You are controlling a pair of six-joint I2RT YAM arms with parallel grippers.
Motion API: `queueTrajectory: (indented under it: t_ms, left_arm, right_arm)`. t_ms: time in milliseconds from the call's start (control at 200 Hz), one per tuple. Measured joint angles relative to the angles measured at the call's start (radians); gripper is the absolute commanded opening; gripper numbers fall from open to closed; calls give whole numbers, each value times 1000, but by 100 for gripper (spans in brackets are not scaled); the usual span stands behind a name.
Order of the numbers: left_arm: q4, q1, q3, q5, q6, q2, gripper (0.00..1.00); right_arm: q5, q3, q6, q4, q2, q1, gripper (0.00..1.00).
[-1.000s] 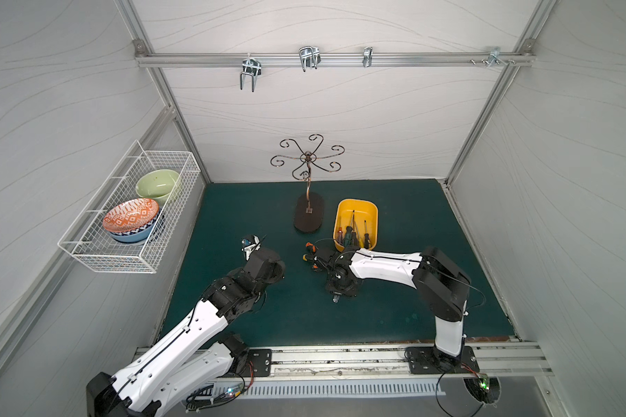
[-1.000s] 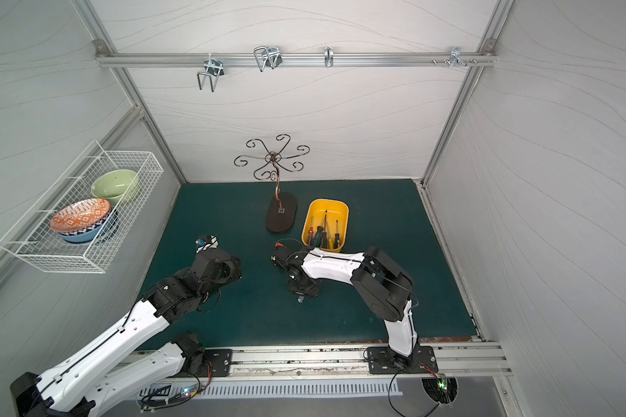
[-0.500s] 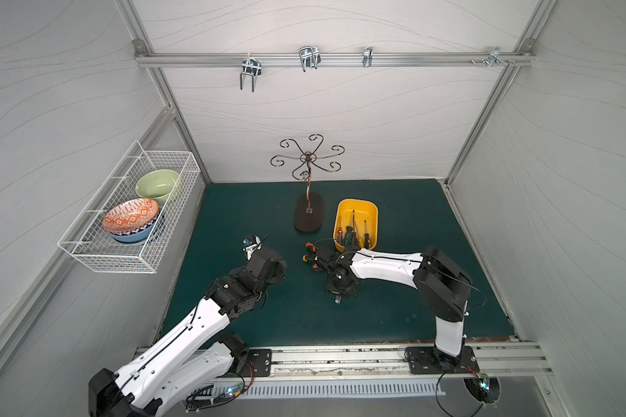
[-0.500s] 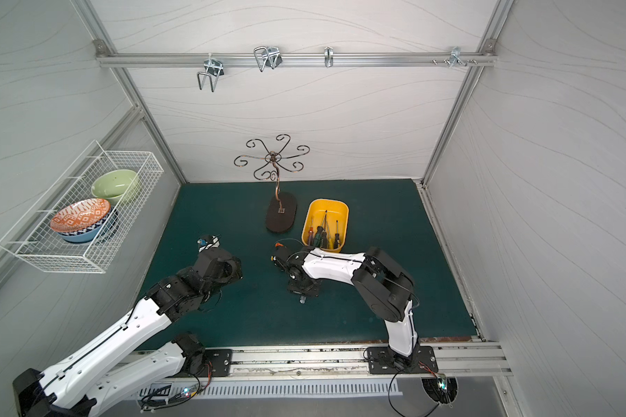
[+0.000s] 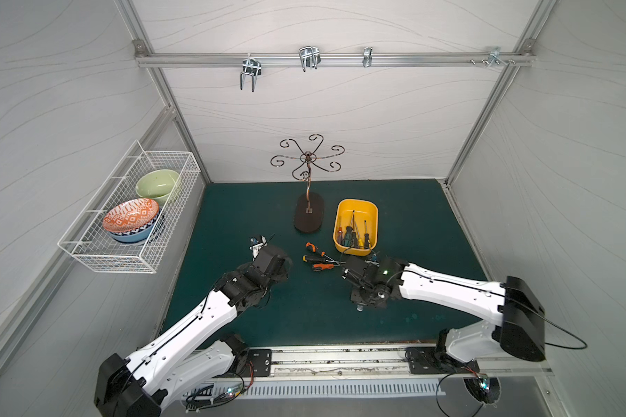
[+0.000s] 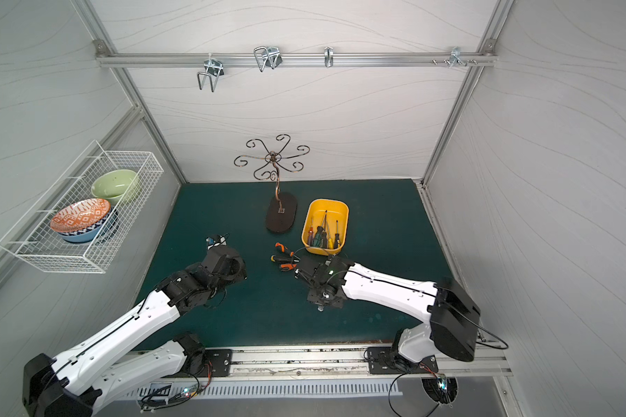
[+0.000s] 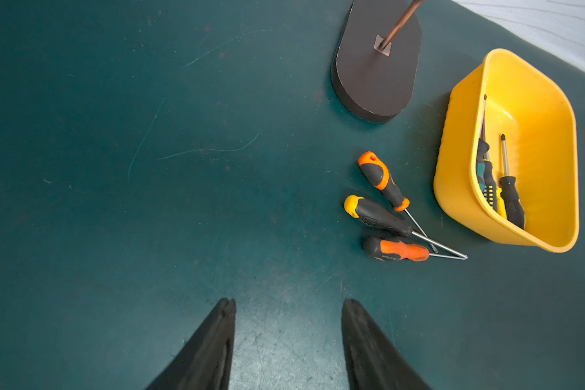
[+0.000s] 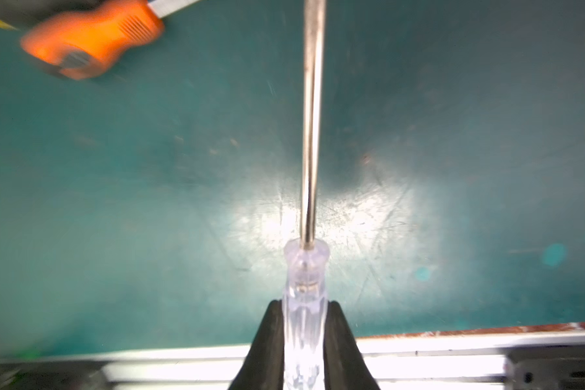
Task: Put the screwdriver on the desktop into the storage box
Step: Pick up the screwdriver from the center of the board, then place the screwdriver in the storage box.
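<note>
My right gripper (image 8: 304,312) is shut on the clear plastic handle of a screwdriver (image 8: 305,277). Its steel shaft (image 8: 313,118) runs out over the dark teal desktop (image 8: 149,185). In a top view this gripper (image 5: 361,305) is near the front middle. Three more screwdrivers lie on the desktop: orange and black (image 7: 382,180), yellow-capped black (image 7: 375,216) and orange (image 7: 399,251). The yellow storage box (image 7: 460,152) stands just beyond them and holds several screwdrivers (image 5: 355,236). My left gripper (image 7: 287,304) is open and empty, short of the three.
A metal hook stand on a dark oval base (image 5: 308,216) stands left of the box (image 6: 327,207). A white wire basket (image 5: 131,260) holding bowls hangs on the left wall. The metal rail (image 5: 340,361) runs along the front edge.
The right jaws have closed the last bit onto the clear handle. The right arm has visibly shifted in the top views.
</note>
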Motion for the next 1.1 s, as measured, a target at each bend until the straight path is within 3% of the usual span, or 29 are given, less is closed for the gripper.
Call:
queueTrajectory:
  t_ms: [225,460,720,926,1101]
  left_arm:
    - [19,0,36,28,62,48,54]
    - [26,0,77,83,153,102,53]
    - [28,2,101,137,224,168,53]
    - [28,6,105,161,251,195,53]
    - [28,6,113,169,265,216,53]
  right_arm:
    - [-39,99,-228,-14,-56,-231,0]
    - [-145,311,-446,0,131,-428,0]
    - [-206,526,-595,-3,422,-512,1]
    - [-204,595,-653,-5,580,-553,3]
    - [-198,601,-676,0,646,-572,21]
